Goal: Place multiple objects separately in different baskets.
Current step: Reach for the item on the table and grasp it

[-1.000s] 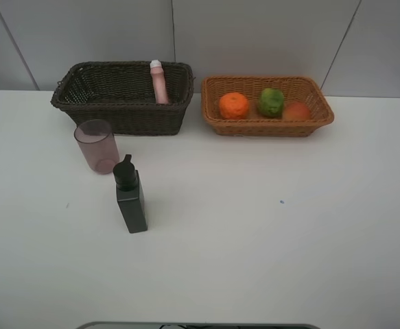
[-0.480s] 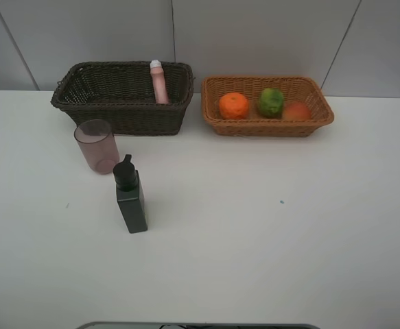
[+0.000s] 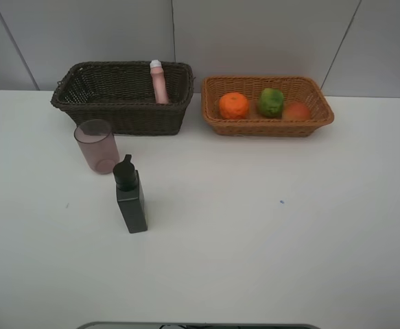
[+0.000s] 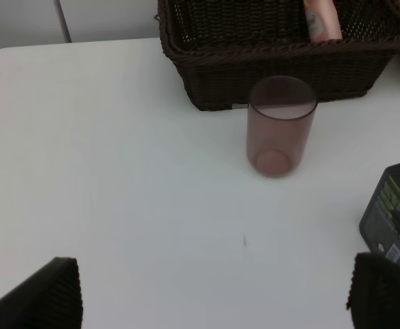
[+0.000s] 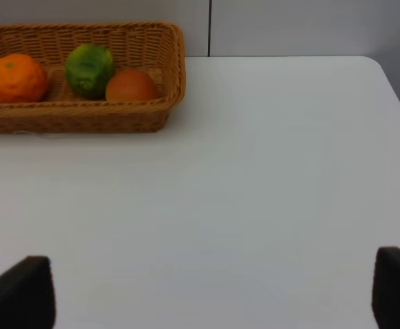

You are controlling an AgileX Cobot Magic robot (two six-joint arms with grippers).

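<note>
A pink white-capped bottle [image 3: 159, 82] leans inside the dark brown basket [image 3: 138, 120]. The tan basket [image 3: 268, 128] holds a tangerine [image 3: 234, 105], a green fruit [image 3: 271, 101] and a peach [image 3: 296, 111]. On the table in front of the dark basket stand a mauve cup [image 3: 96, 146] and a dark pump bottle [image 3: 130, 195]. My left gripper [image 4: 213, 295] is open and empty, well short of the cup [image 4: 280, 125] and the pump bottle [image 4: 394, 219]. Over bare table, my right gripper [image 5: 206, 295] is open, far from the tan basket [image 5: 76, 118]. Neither gripper shows in the exterior view.
The white table [image 3: 268, 226] ends at a grey wall right behind both baskets. Its right edge [image 5: 395, 89] shows in the right wrist view. The dark basket [image 4: 282, 75] stands just behind the cup in the left wrist view.
</note>
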